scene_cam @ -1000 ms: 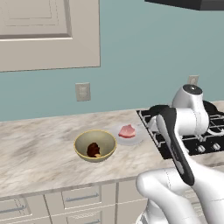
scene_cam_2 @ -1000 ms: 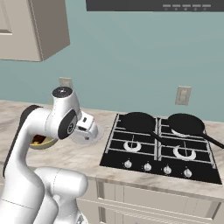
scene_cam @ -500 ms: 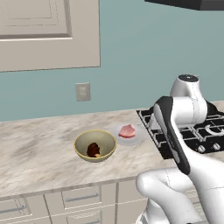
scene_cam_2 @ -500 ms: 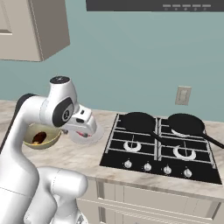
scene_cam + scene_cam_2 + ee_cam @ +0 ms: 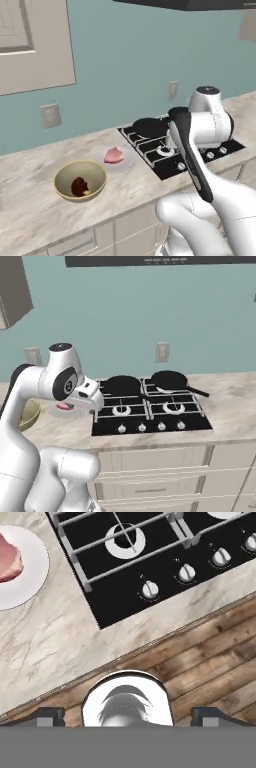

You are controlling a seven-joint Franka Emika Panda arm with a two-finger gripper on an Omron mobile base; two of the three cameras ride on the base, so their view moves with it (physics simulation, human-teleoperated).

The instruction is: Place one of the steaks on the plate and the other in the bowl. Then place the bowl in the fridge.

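Fingers [image 5: 127,718] spread apart, empty, above front tabletop edge. Pale steak [image 5: 113,155] on plate [image 5: 125,163] beside stove [image 5: 165,145]; dark steak [image 5: 80,186] in bowl [image 5: 95,177] nearer front edge.

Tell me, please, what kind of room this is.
It looks like a home kitchen, rendered in simulation: a black gas stove set in a marble counter, frying pans on the burners, and cabinet drawers below.

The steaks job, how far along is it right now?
Both placements look done: the pink steak lies on the plate, the dark steak sits in the bowl. The tool holds nothing I can see. Left: carrying the bowl to the fridge.
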